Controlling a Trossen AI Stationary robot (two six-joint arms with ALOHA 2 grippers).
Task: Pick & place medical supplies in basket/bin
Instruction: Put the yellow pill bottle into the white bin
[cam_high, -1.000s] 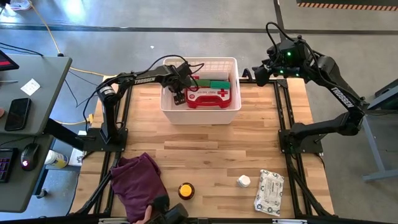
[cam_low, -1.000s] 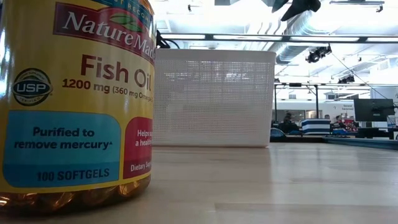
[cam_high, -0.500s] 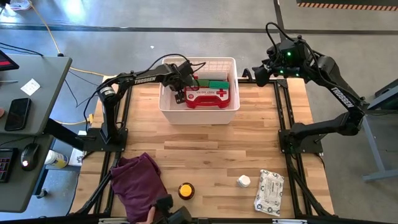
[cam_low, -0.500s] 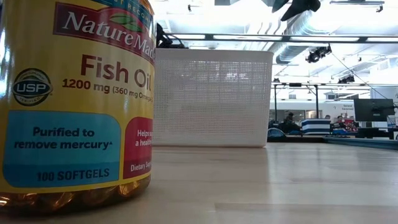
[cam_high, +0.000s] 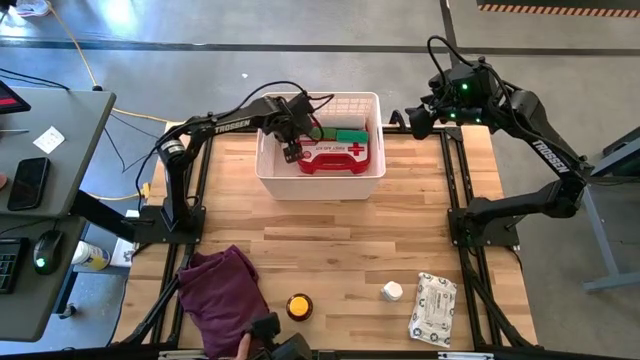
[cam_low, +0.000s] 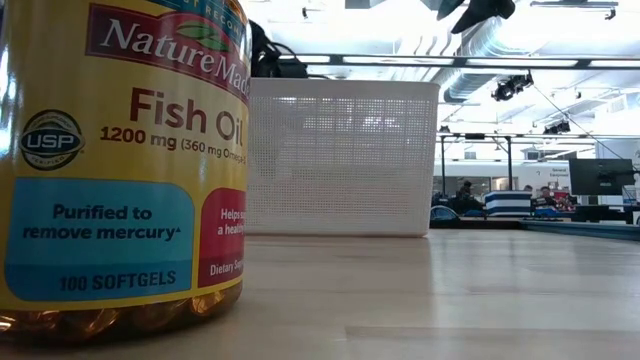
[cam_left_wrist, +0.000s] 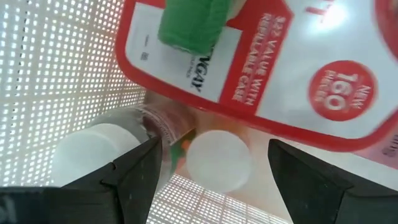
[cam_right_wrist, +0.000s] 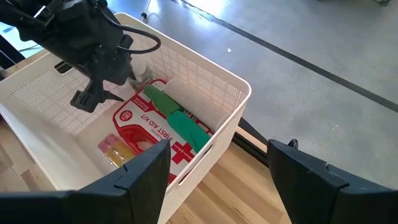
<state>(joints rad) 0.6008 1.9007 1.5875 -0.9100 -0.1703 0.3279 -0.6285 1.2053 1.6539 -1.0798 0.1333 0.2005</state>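
The white basket (cam_high: 322, 185) stands at the table's far middle. Inside lie the red first-aid case (cam_high: 338, 156), green rolls (cam_high: 350, 135), a pink-and-yellow pill organiser (cam_right_wrist: 115, 149) and two white-capped bottles (cam_left_wrist: 214, 158). My left gripper (cam_high: 290, 152) hangs open above the basket's left part, over those bottles, touching nothing. My right gripper (cam_high: 415, 115) waits open and high beyond the table's far right corner. On the near table stand a yellow-capped fish oil bottle (cam_high: 298, 306) and a small white bottle (cam_high: 391, 292), upright on their bases. A white wipes pack (cam_high: 433, 308) lies flat.
A dark purple cloth (cam_high: 220, 295) lies crumpled at the near left. In the low view the fish oil bottle (cam_low: 120, 160) fills the left side, in front of the basket (cam_low: 340, 160). Bare wood lies between the basket and the near items.
My left gripper has risen a little inside the basket, staying open and holding nothing. The items in the basket lie as before.
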